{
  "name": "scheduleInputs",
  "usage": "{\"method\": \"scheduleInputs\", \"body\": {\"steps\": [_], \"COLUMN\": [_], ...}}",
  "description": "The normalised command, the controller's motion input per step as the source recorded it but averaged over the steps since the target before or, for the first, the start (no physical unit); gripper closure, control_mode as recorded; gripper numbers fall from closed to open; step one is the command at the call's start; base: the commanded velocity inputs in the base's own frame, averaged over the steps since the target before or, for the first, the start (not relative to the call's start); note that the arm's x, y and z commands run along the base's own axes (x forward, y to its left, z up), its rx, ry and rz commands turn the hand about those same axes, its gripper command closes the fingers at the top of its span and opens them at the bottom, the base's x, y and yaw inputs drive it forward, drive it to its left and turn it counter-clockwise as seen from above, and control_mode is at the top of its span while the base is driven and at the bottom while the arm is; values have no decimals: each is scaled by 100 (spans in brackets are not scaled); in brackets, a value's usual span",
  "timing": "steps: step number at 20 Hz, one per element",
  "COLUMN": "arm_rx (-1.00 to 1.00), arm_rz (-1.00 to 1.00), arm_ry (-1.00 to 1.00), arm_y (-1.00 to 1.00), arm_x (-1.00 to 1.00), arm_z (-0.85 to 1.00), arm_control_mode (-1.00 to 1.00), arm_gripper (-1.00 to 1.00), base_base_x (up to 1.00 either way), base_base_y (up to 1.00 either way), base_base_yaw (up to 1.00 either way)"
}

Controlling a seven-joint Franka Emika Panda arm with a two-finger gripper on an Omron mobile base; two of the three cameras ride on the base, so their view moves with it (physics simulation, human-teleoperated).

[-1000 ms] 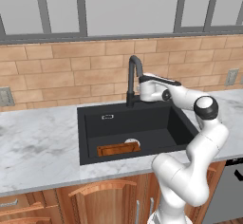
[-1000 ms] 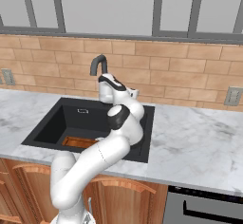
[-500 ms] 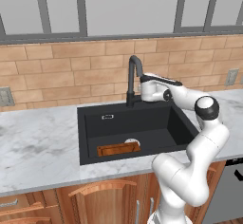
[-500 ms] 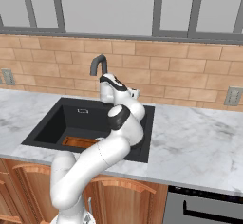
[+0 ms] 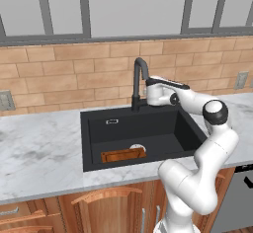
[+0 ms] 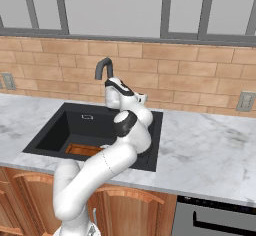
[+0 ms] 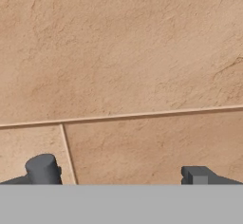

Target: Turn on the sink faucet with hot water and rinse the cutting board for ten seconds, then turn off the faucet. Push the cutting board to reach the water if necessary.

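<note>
Tight at the tap, open across the basin

The gripper (image 5: 147, 95) sits just beside the sink faucet (image 5: 140, 82), low by its base, with the brick backsplash (image 7: 121, 61) close ahead in the hand view, so there is little room forward. The two fingertips (image 7: 43, 169) stand apart with bare brick between them; whether anything touches them is hard to tell. The sink (image 5: 94, 128) is open from above over most of its floor: only the cutting board (image 5: 123, 154) lies along the front wall, just beside the white drain (image 5: 138, 147). The marble counter (image 5: 39, 150) to the left is bare. The arm's own elbow (image 5: 215, 112) overhangs the basin's right end.
</note>
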Motion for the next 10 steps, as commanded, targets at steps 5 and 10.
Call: {"method": "scheduleInputs", "body": {"steps": [5,10], "arm_rx": [0,0], "arm_rz": [0,0], "arm_ry": [0,0], "arm_y": [-16,-15], "arm_x": [-4,-15], "arm_z": [0,0], "arm_control_mode": [-100,-100], "arm_gripper": [-100,-100], "base_base_x": [0,0], "base_base_y": [0,0], "base_base_yaw": [0,0]}}
